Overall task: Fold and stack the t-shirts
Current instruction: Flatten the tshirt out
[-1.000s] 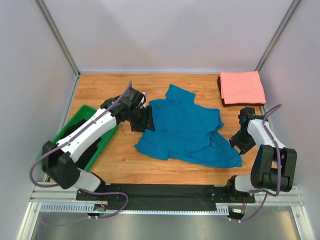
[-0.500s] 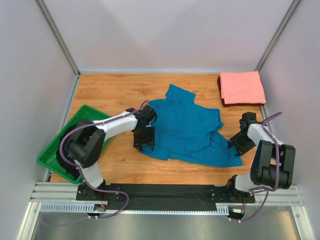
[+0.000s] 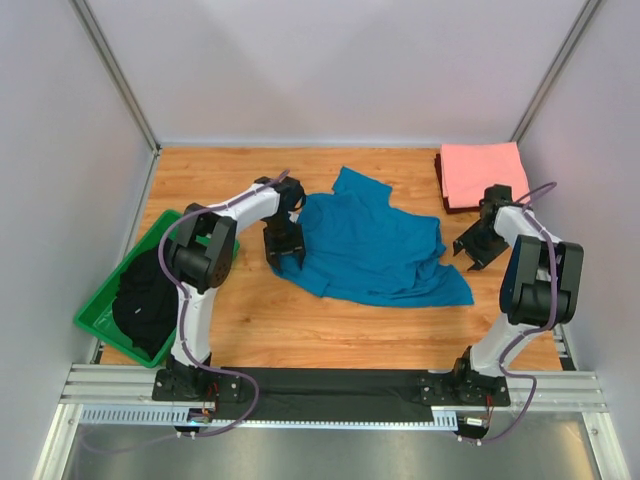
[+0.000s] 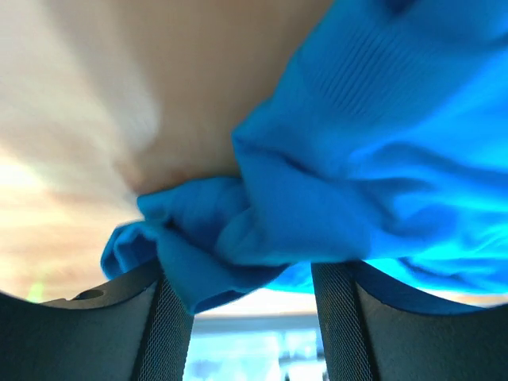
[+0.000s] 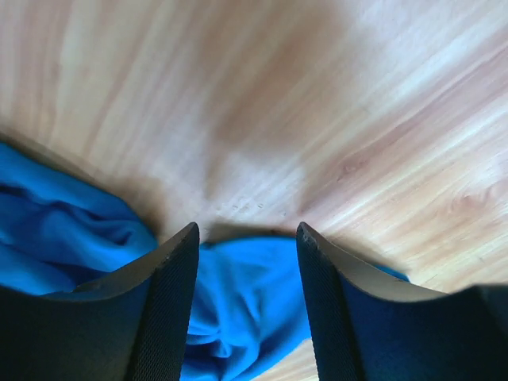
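Note:
The teal-blue t-shirt (image 3: pixel 370 250) lies crumpled and unfolded on the middle of the wooden table. The salmon-pink t-shirt (image 3: pixel 485 173) lies folded flat at the back right corner. My left gripper (image 3: pixel 283 254) is at the teal shirt's left edge. In the left wrist view (image 4: pixel 246 278) its jaws are open, with a bunched fold of teal cloth (image 4: pixel 238 238) between the fingertips. My right gripper (image 3: pixel 468 250) is at the shirt's right edge, just in front of the pink shirt. In the right wrist view (image 5: pixel 246 238) its jaws are open astride a teal fold (image 5: pixel 238 294).
A green bin (image 3: pixel 105 302) at the left holds a dark garment (image 3: pixel 140 295). Grey walls enclose the table on three sides. Bare wood (image 3: pixel 330 325) lies in front of the teal shirt.
Both grippers have moved toward the back of the table. The teal shirt's near left and near right corners have shifted back with them, so the shirt is more bunched.

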{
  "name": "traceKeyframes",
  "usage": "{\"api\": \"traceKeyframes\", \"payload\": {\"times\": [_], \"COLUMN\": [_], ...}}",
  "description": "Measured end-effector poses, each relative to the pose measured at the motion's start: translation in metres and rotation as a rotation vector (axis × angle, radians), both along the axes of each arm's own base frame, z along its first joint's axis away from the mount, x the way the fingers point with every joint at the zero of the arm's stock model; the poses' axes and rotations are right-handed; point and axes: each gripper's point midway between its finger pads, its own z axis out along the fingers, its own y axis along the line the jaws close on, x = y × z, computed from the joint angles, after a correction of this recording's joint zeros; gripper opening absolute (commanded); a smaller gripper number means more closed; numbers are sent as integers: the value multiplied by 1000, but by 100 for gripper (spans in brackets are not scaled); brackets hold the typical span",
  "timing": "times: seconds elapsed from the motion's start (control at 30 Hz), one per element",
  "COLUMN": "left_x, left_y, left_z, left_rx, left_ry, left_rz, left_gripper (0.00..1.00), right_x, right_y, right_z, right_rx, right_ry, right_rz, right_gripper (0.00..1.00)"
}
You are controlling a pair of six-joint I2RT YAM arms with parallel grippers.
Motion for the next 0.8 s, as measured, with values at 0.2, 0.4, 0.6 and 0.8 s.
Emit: {"api": "traceKeyframes", "payload": {"times": [0.2, 0.4, 0.6, 0.8], "left_x": [32, 10, 5, -10], "left_y": [-3, -4, -13, -15], "left_z": [12, 32, 55, 72], "left_rx": [-36, -106, -160, -197], "left_ry": [-126, -171, -226, -272], "left_rz": [7, -2, -33, -75], "left_gripper": [63, 63, 62, 61], "right_x": [-13, -68, -107, -132], "right_y": [-10, 0, 13, 21], "right_z": [18, 21, 14, 5], "right_rx": [-41, -12, 21, 28], "right_ry": [31, 84, 183, 197], "right_rz": [-6, -89, -222, -360], "right_gripper": [52, 43, 38, 39]}}
